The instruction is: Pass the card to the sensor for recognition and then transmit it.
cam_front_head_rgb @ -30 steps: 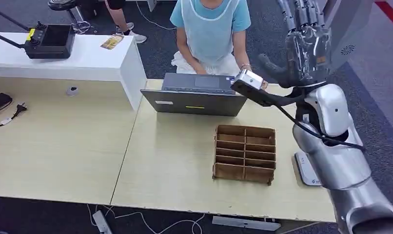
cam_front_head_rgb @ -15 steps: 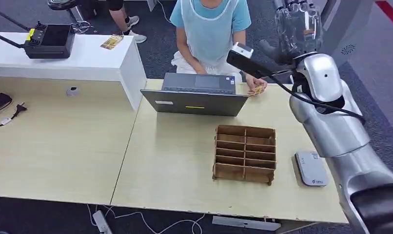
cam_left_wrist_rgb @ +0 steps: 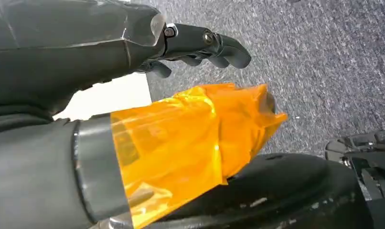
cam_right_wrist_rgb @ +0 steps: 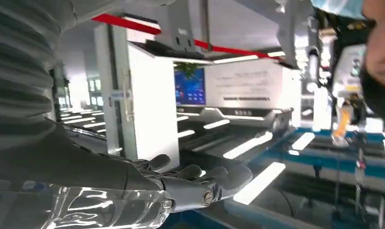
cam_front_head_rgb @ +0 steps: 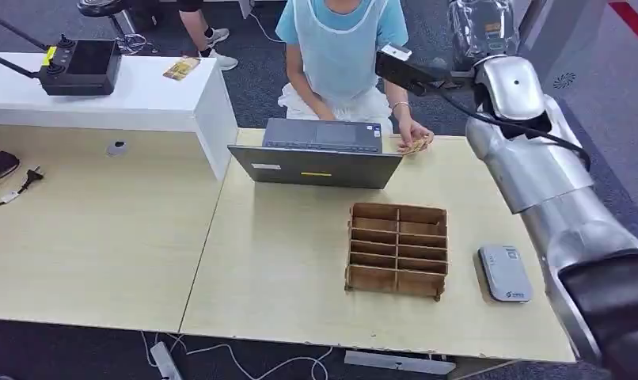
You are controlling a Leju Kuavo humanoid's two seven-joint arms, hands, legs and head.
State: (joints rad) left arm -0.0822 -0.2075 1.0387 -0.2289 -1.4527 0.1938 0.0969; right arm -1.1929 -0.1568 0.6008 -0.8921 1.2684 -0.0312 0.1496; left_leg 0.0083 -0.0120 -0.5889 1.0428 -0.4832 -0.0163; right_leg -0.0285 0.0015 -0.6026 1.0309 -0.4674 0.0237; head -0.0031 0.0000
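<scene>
A person sitting behind the laptop [cam_front_head_rgb: 316, 154] holds a small yellowish card [cam_front_head_rgb: 415, 146] at the table's far edge. The grey-white sensor pad [cam_front_head_rgb: 505, 273] lies flat near the table's right front corner. My right arm is lifted high, and my right hand [cam_front_head_rgb: 480, 24] hangs above and behind the person's hand; in the right wrist view its fingers [cam_right_wrist_rgb: 200, 179] stretch out with nothing in them. My left hand [cam_left_wrist_rgb: 195, 45] hangs over grey carpet, fingers loosely bent and apart from the orange-taped thumb [cam_left_wrist_rgb: 195, 138], holding nothing.
A brown wooden divided organiser [cam_front_head_rgb: 397, 249] stands between the laptop and the table's front edge, left of the sensor. A white counter [cam_front_head_rgb: 142, 99] at the back left carries a black controller [cam_front_head_rgb: 82, 67] and another card [cam_front_head_rgb: 181, 67]. A cable and plug [cam_front_head_rgb: 15, 186] lie at the far left.
My right arm has risen and swung back towards the top right, uncovering the sensor pad and the card in the person's hand. Nothing on the table has moved.
</scene>
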